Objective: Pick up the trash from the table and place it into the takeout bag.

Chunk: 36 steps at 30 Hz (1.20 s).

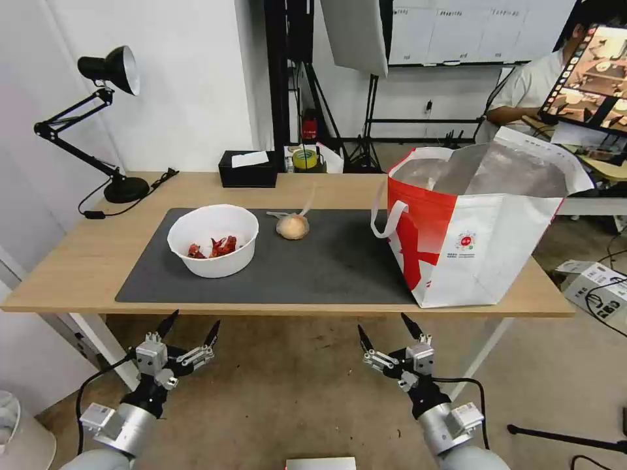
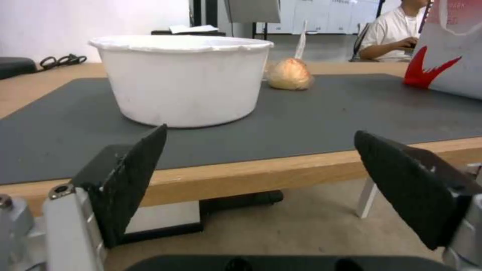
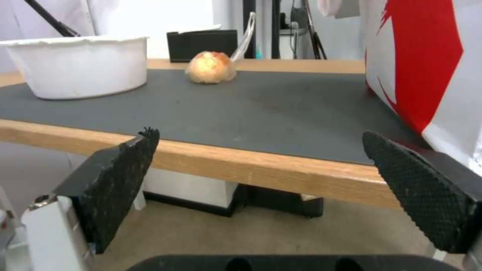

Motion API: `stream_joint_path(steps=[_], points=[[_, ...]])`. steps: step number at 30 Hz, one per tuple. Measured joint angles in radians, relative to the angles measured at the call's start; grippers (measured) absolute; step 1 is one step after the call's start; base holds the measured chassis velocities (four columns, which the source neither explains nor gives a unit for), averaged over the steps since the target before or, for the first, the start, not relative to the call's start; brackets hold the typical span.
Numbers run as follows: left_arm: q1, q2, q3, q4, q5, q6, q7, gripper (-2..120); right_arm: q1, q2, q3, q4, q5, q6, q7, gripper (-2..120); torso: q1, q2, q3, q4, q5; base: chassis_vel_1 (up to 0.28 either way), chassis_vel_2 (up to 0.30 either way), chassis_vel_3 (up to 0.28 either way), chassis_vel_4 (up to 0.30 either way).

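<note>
A long light-wood bench (image 1: 85, 261) stood on white legs, with a dark grey mat (image 1: 326, 267) covering most of its middle. On the mat's left part sat a white bowl (image 1: 212, 240) holding red shell scraps. Just beside it, toward the centre, lay a bagged bun (image 1: 292, 226). A red-and-white bag (image 1: 483, 228) stood at the right end, partly on the mat, its foil-lined mouth open. Along the far edge, off the mat, a black tissue box (image 1: 247, 169) sat near the middle, and a black lamp (image 1: 125, 189) stood at the left corner.
</note>
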Motion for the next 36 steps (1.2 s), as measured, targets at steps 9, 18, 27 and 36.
stream_joint_path(steps=[9,18,27,36], points=[[0.001,0.001,-0.002,-0.003,0.001,-0.001,0.0,100,0.059,-0.025,-0.034,0.026,0.011,-0.02,0.01,100,0.0,0.0,0.0,-0.0001,0.0,0.0,0.0,0.0,0.0],[-0.001,-0.001,-0.002,-0.002,0.002,-0.001,0.0,100,0.225,-0.09,-0.103,0.054,0.087,-0.093,0.028,100,0.0,0.0,0.0,0.0,0.0,0.0,0.0,0.0,0.0],[0.011,0.006,-0.02,0.002,0.002,-0.001,-0.001,100,0.543,-0.095,-0.259,-0.024,0.201,-0.188,0.072,100,0.0,0.0,0.0,0.0001,0.0,0.0,0.0,0.0,0.0],[0.021,0.009,-0.033,0.002,-0.001,-0.001,-0.002,100,0.786,-0.032,-0.369,-0.164,0.295,-0.237,0.116,100,0.0,0.0,0.0,0.0001,0.0,0.0,0.0,0.0,0.0]])
